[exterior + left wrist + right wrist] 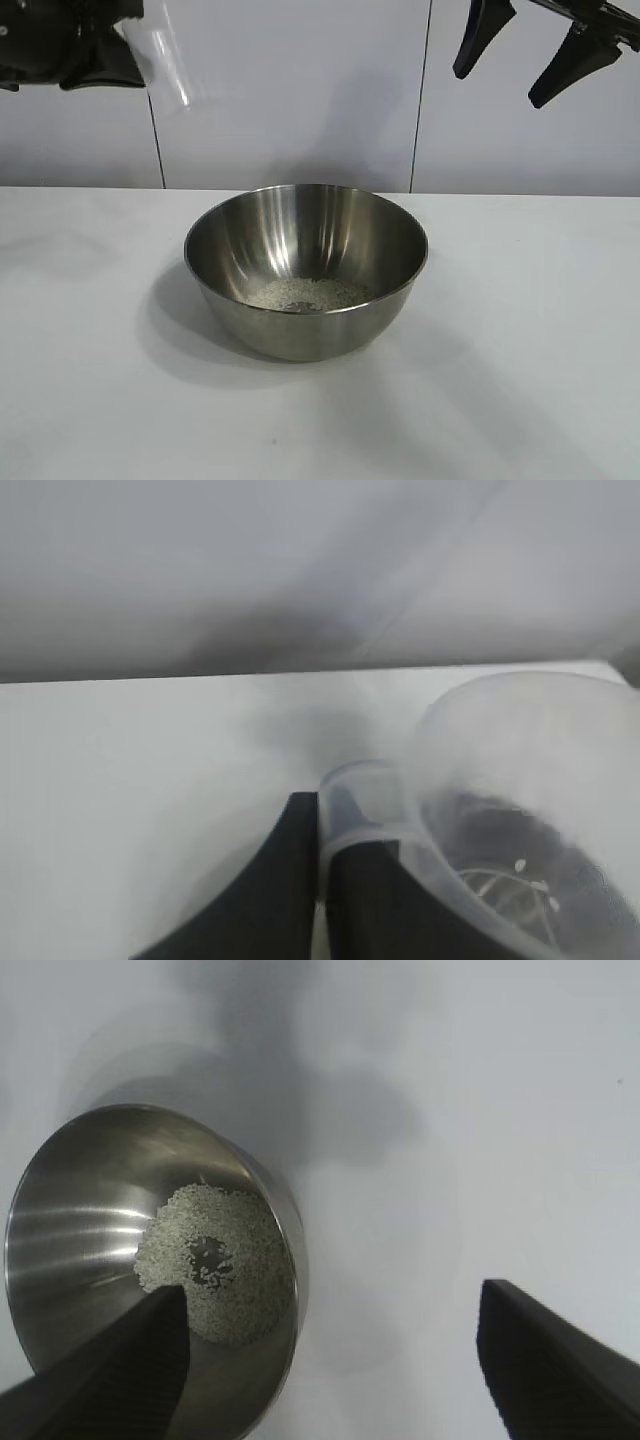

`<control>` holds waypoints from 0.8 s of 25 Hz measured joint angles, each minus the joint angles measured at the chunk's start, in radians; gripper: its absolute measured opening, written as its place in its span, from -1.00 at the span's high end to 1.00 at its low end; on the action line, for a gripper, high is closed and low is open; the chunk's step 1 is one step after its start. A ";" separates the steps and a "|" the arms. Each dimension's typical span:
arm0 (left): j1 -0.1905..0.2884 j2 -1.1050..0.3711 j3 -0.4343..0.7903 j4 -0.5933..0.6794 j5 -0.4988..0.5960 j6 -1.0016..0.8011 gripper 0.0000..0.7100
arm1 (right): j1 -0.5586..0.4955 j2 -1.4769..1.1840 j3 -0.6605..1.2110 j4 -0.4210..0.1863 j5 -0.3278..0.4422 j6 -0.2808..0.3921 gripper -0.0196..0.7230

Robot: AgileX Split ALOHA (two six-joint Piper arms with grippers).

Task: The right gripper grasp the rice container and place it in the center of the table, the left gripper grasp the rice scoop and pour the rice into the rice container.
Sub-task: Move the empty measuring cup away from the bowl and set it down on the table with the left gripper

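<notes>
One large round shiny stainless-steel bowl, the rice container (pixel 306 268), stands upright, mouth up, about midway between the side edges of the plain white bench (pixel 520 380). A low pale pile of whitish-grey rice (pixel 308 294) covers the bowl's floor.

The left end effector (pixel 95 50) hangs high above the bench's far left corner, its fingers (pixel 300 870) pressed together on the side tab of the small translucent plastic measuring cup, the rice scoop (pixel 160 55). From outside, the cup's long axis slants, its upper end nearer the end effector. The right end effector (pixel 530 55) hangs high above the far right side, its two black fingers spread wide and holding nothing.

The bench is bare and matte; behind its far edge stands a wall of pale grey panels with dark vertical seams.

The left wrist view alone looks into the cup (pixel 520 820), showing a few stray grains (pixel 530 880) near its bottom. The right wrist view alone looks down into the bowl (pixel 90 1230), where the rice (pixel 215 1260) lies as a round patch with a thin spot at its middle.
</notes>
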 joint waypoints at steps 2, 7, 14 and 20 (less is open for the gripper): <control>0.038 0.001 0.032 0.006 0.083 0.151 0.98 | 0.000 0.000 0.000 0.000 0.000 -0.003 -0.52; 0.115 0.001 0.090 0.010 0.090 0.363 0.98 | 0.000 0.000 0.000 0.000 0.000 -0.003 -0.52; 0.125 0.041 0.115 0.010 0.073 0.595 0.98 | 0.000 0.000 0.000 0.001 -0.003 -0.003 -0.52; 0.125 0.175 0.108 0.010 0.062 0.606 0.98 | 0.000 0.000 0.000 0.001 -0.003 -0.003 -0.52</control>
